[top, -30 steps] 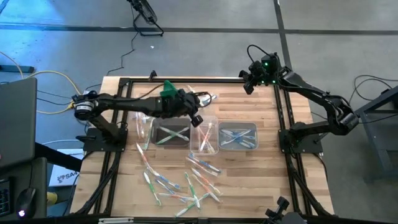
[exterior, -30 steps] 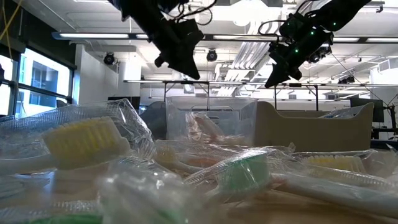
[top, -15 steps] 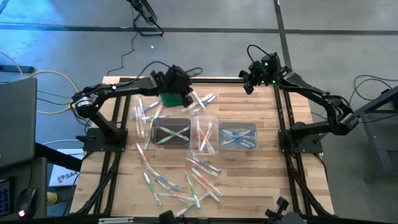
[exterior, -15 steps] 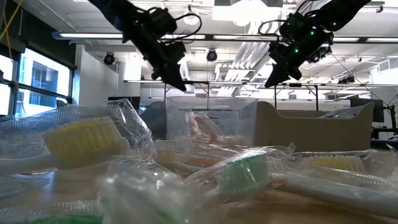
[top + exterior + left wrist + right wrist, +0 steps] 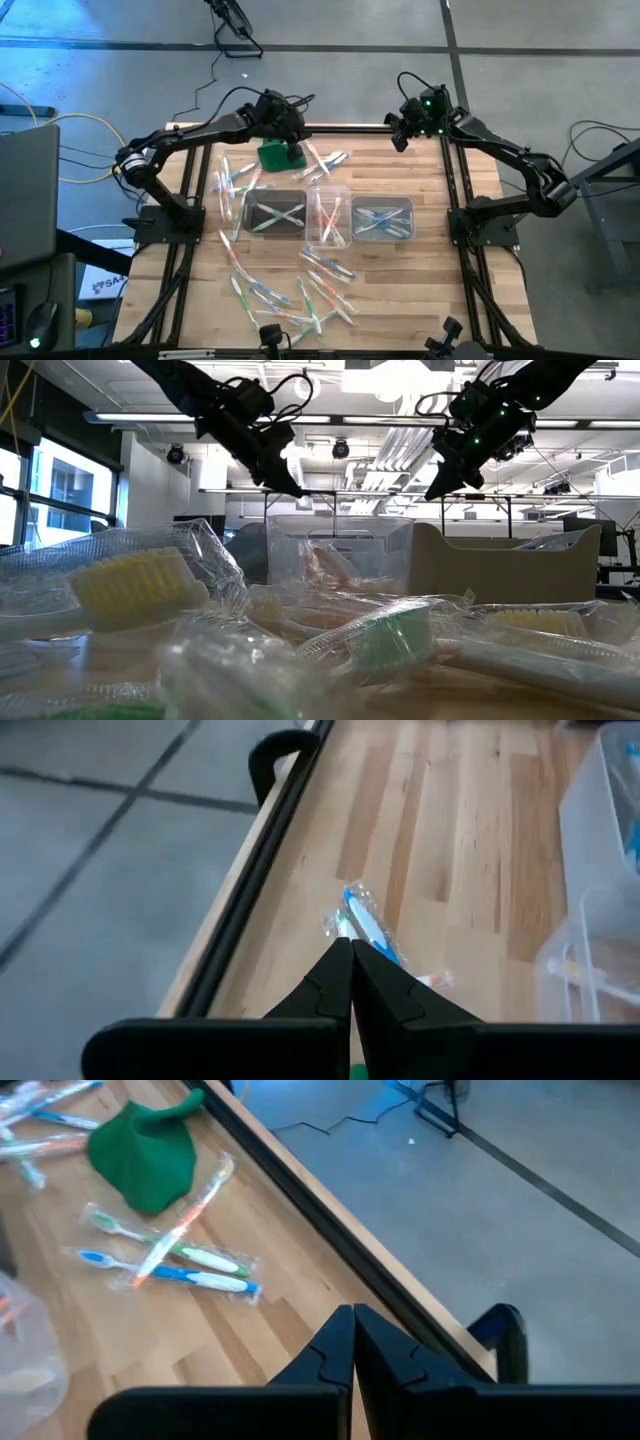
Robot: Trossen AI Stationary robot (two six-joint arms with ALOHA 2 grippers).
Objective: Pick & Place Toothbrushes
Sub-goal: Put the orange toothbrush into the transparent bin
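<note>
Over the counter's (image 5: 200,290) far edge, the left gripper (image 5: 293,148) hangs just above the green cloth lump (image 5: 273,155), its fingers closed on nothing. At the far right corner the right gripper (image 5: 398,136) waits raised, fingers likewise closed and empty. Toothbrushes (image 5: 290,300) lie scattered across the near half of the counter, with more beside the cloth (image 5: 170,1255). Three tubs (image 5: 327,215) stand in a row mid-counter, each with toothbrushes inside.

Dark jointed arms — green-lit wrist
</note>
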